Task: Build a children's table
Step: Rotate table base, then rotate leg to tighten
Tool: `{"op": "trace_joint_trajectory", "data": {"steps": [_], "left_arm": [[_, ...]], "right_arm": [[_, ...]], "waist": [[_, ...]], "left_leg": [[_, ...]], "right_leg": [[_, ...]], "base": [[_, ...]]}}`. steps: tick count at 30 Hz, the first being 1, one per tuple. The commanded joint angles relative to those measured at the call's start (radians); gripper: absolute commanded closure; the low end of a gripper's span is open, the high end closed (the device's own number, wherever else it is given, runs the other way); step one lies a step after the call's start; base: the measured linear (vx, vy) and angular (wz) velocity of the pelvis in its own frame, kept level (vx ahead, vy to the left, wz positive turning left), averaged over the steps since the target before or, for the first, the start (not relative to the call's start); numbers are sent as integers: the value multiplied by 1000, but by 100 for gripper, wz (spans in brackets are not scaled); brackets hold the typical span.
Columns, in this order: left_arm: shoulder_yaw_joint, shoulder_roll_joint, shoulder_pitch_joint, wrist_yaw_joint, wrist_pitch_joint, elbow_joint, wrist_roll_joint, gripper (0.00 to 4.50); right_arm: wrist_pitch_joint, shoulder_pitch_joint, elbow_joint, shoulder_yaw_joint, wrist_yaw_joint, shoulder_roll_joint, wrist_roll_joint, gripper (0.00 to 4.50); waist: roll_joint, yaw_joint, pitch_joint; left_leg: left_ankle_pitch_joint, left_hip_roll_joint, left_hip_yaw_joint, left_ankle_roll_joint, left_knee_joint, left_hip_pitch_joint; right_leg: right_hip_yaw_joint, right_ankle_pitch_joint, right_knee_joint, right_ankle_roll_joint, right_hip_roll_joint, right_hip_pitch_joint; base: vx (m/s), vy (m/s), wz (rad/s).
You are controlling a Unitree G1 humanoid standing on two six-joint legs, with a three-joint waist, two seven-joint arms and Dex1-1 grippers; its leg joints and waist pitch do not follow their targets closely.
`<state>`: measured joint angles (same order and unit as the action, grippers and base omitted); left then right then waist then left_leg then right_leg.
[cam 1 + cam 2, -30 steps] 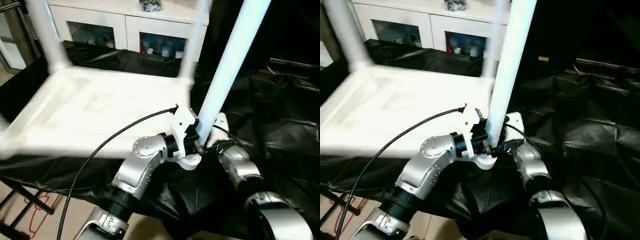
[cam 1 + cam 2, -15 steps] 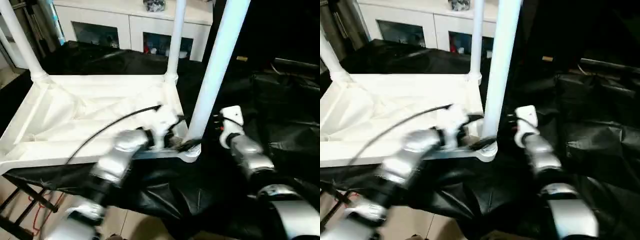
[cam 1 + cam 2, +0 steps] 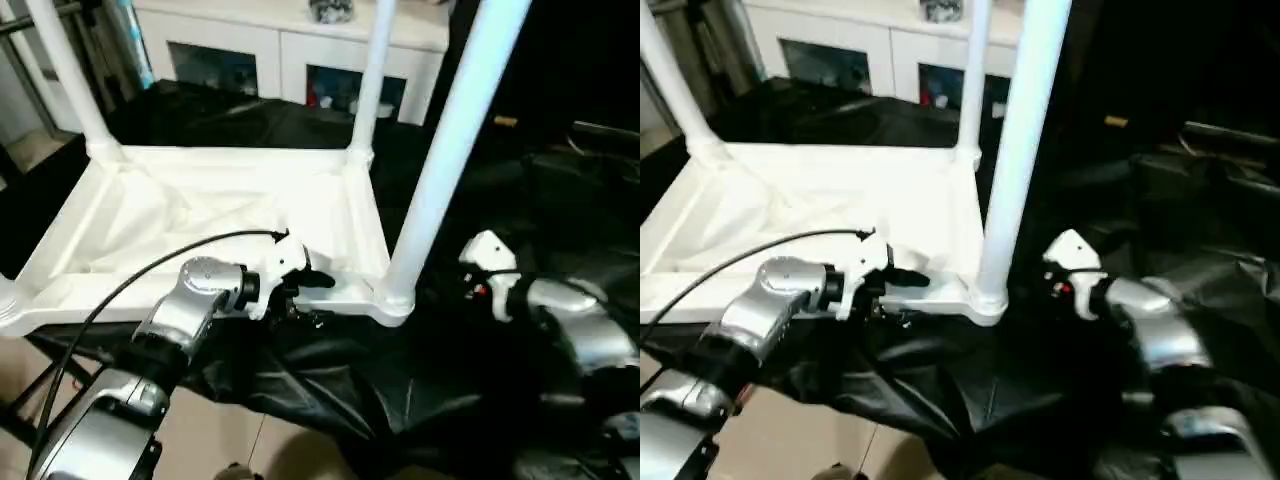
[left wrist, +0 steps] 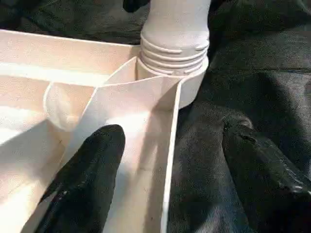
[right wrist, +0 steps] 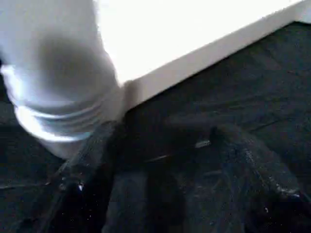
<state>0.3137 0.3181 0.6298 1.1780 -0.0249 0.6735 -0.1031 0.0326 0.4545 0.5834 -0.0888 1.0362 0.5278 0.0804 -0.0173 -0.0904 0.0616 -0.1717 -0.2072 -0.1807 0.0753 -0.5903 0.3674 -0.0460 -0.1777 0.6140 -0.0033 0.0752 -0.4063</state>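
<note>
White tabletop (image 3: 215, 215) lies upside down, ribbed underside up, across the centre-left of the head views on a worktop (image 3: 330, 380) draped in black sheeting. Three legs visible standing upright in corner sockets: near leg (image 3: 455, 130) centre-right, rising out the top edge; far leg (image 3: 372, 75) upper centre; third leg (image 3: 70, 75) upper left. Near leg's ringed base sits in the rounded corner socket (image 4: 192, 80), seen close in the left wrist view.

Left end effector (image 3: 300, 290) at lower centre-left, at the tabletop's near edge just left of the near leg's socket. Closing: left wrist view shows one black finger (image 4: 90, 179) over the underside inside the rim, the other over the black sheeting outside, rim wall between them, not clamped on it. Black cable (image 3: 130, 290) arcs from its wrist down to the lower left.

Right end effector (image 3: 480, 280) at centre-right, just right of the near leg, apart from it, over the sheeting. Fingers spread, grasping nothing; right wrist view shows the leg base and tabletop edge ahead of it, blurred.

White cabinet (image 3: 290, 55) with glass doors along the top edge behind.
</note>
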Motion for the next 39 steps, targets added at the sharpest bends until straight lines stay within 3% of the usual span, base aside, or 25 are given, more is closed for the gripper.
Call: {"op": "trace_joint_trajectory", "data": {"steps": [1,3,4,7,9,17,26,31,39], "left_arm": [[15,-11,33,15,31,44,25,127],[23,-15,50,13,53,76,44,134],[29,-18,66,18,70,107,56,166],[35,-26,94,26,96,161,71,175],[40,-26,105,34,102,181,80,191],[42,-23,142,84,137,270,107,259],[53,-30,171,106,105,338,136,324],[60,-31,182,108,105,366,157,356],[66,-21,173,116,117,376,176,432]], "right_arm": [[33,-27,-82,-19,64,35,18,124],[44,-39,-109,-24,78,48,18,124],[72,-52,-141,-28,95,60,27,124],[117,-73,-189,-37,123,77,41,124],[129,-82,-205,-37,126,79,43,124],[182,-114,-270,-38,130,95,52,124],[188,-127,-295,-36,117,98,41,124],[236,-129,-308,-30,119,102,59,124],[273,-125,-329,-20,122,86,89,48]], "waist": [[1,-5,-73],[2,-7,-75],[5,-6,-74],[7,-8,-74],[3,-7,-73],[12,-9,-73],[15,-8,-75],[16,-6,-73],[14,-8,-73]], "left_leg": [[-235,-18,-1,-53,62,-10],[-223,-18,0,-57,60,-10],[-221,-17,1,-57,61,-8],[-228,-18,2,-56,62,-9],[-237,-18,2,-54,62,-10],[-240,-16,3,-49,62,-9],[-242,-16,3,-47,62,-9],[-249,-16,4,-49,64,-9],[-251,-18,5,-47,66,-9]], "right_leg": [[33,-149,-70,-250,49,59],[32,-134,-69,-249,50,59],[31,-134,-69,-251,50,59],[31,-146,-71,-253,52,60],[30,-157,-73,-255,51,59],[29,-186,-78,-246,53,59],[30,-201,-79,-243,53,59],[29,-208,-82,-244,53,59],[29,-232,-83,-236,55,59]], "base": [[0,0,0],[0,0,0],[0,0,0],[0,0,0],[0,0,0],[0,0,0],[0,0,0],[0,0,0],[0,0,0]]}}
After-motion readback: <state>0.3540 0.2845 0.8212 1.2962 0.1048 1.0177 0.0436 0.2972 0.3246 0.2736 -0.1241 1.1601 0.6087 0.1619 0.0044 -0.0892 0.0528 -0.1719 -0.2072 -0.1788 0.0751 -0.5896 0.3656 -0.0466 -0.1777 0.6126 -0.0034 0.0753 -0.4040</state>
